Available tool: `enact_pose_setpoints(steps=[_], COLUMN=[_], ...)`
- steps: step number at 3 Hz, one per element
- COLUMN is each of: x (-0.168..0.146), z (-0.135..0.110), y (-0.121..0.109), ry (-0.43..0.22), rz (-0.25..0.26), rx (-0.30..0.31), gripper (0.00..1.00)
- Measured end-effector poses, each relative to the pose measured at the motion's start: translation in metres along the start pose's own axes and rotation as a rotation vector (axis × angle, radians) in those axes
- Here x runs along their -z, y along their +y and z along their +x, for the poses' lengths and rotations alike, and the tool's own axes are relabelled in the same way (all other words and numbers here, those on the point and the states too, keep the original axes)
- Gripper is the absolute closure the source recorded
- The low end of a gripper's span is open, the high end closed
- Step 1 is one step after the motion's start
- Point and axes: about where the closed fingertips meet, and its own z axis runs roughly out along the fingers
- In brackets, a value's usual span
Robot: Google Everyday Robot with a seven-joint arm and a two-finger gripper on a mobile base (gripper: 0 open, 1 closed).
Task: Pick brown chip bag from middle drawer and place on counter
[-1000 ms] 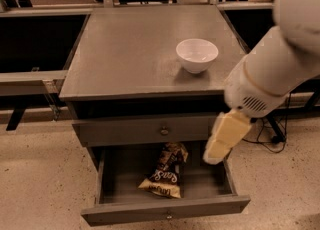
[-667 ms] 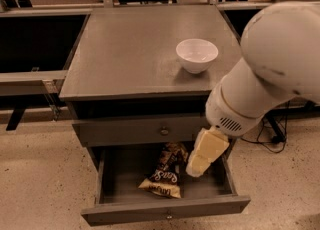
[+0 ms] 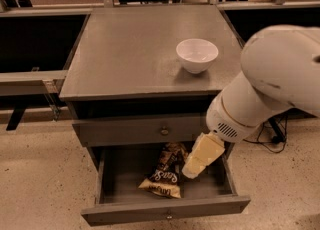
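Hand (image 3: 192, 169) low over the pulled-out middle drawer (image 3: 165, 211), at three o'clock of the brown chip bag (image 3: 164, 175) lying inside; how wide my hand is spread, I cannot tell.

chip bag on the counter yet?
No: the brown chip bag lies inside the open middle drawer, the gripper hangs close beside it, and the counter carries a white bowl.

brown chip bag (image 3: 164, 175) 1 | bowl (image 3: 197, 55) 1 | drawers (image 3: 135, 131) 2 | tool (image 3: 192, 170) 1, over middle drawer (image 3: 165, 210)
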Motion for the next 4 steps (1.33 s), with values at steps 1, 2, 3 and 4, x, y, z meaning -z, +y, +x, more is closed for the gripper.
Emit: enact_pose_setpoints(steps=[1, 2, 3, 4], x=[-0.054, -0.108, -0.114, -0.114], z=[0.029, 0.066, 0.087, 0.086], y=[-0.003, 0.0, -0.005, -0.005], ry=[0.01, 0.091, 0.138, 0.131], rz=[0.007, 0.083, 0.137, 0.133], rx=[-0.2, -0.25, -0.277, -0.279], gripper=[0.0, 0.0, 0.0, 0.0])
